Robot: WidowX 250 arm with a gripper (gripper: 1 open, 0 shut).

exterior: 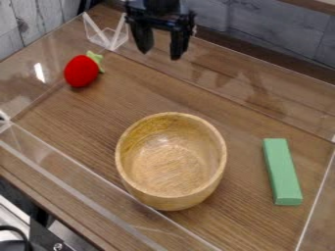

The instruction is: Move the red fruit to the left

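The red fruit (pixel 84 70), a small strawberry-like toy with a green leafy top, lies on the wooden table at the far left. My gripper (pixel 160 44) hangs above the back of the table, well to the right of the fruit and apart from it. Its dark fingers (pixel 144 41) point down and stand open with nothing between them.
A wooden bowl (pixel 171 160) sits in the middle near the front. A flat green rectangular block (pixel 279 171) lies at the right. Clear acrylic walls (pixel 53 157) ring the wooden table, with a low front edge.
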